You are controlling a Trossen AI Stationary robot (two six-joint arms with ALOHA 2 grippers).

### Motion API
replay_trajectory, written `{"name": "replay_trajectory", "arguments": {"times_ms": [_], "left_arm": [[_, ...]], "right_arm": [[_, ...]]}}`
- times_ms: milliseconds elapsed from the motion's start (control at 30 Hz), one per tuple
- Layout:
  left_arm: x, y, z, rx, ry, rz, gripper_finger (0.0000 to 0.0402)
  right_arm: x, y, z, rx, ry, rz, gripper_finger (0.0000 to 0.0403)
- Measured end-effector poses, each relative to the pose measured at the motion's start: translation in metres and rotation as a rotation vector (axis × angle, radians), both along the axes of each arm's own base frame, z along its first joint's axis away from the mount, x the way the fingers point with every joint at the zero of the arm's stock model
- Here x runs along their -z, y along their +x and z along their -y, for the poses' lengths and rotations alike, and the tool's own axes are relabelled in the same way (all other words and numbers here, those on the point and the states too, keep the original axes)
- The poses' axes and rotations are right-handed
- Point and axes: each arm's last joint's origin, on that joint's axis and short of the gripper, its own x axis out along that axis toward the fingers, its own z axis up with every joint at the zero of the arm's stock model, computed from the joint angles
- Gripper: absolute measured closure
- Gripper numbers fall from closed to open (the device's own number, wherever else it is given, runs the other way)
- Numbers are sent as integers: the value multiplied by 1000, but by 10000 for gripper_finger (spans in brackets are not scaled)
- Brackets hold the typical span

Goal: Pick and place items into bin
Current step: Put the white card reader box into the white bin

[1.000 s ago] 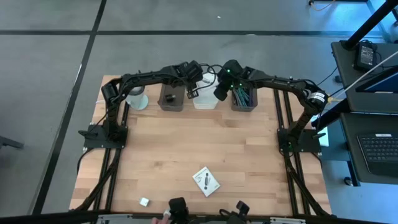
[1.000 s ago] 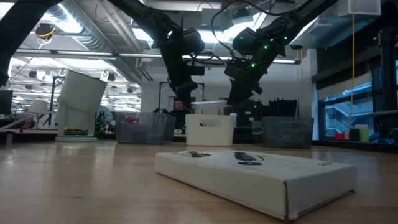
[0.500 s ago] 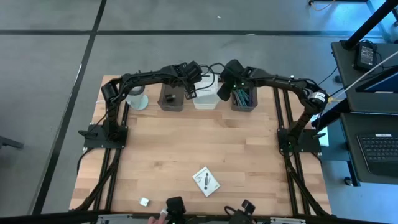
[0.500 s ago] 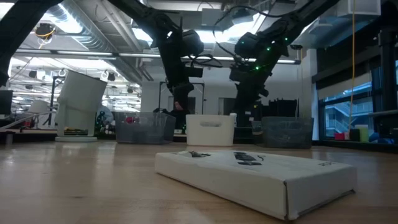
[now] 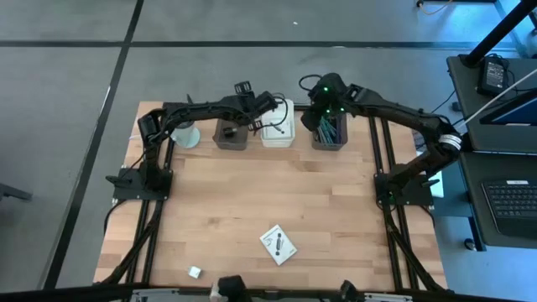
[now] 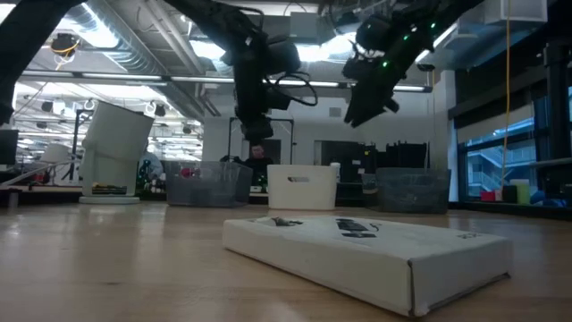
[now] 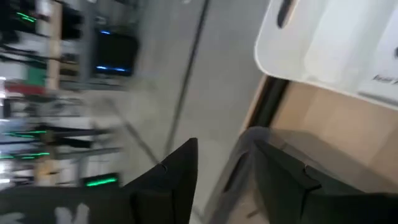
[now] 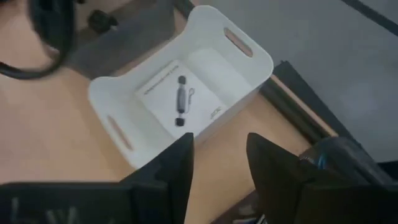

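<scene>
With one white square packet (image 8: pixel 181 99) lying in the white plastic bin (image 8: pixel 244 70), both grippers, left (image 7: pixel 217 180) and right (image 8: pixel 217 163), are hovering near it with jaws parted and empty, likely needing to fetch the second packet (image 5: pixel 278 244) well away from the bin on the wooden surface (image 5: pixel 252 201).

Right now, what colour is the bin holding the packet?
White bin; seen best in the right wrist view.
</scene>
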Motion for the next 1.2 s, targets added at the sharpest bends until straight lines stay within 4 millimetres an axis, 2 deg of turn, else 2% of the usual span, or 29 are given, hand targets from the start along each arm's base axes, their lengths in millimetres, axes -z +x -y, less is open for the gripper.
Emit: {"name": "replay_trajectory", "arguments": {"times_ms": [133,300,400,500,667,833,1000,1200], "left_arm": [[-5,8,25,79,40,-86,269],[-28,16,70,192,44,2,280],[-51,10,97,250,-9,117,291],[-71,0,119,298,-156,276,306],[-93,-21,139,317,-357,405,346],[-96,-31,156,244,-452,437,396],[-90,-32,181,124,-522,482,400],[-73,-33,226,60,-544,556,399]], "right_arm": [[-10,-7,-18,4,53,-11,250],[-14,-10,-43,2,134,-49,250],[-13,-5,-60,-14,176,-66,250],[-11,2,-80,-46,213,-88,250],[-8,10,-117,-72,217,-142,250],[-4,9,-156,-70,197,-245,252],[1,3,-199,-93,185,-313,271],[30,-17,-246,-91,226,-279,306]]}}
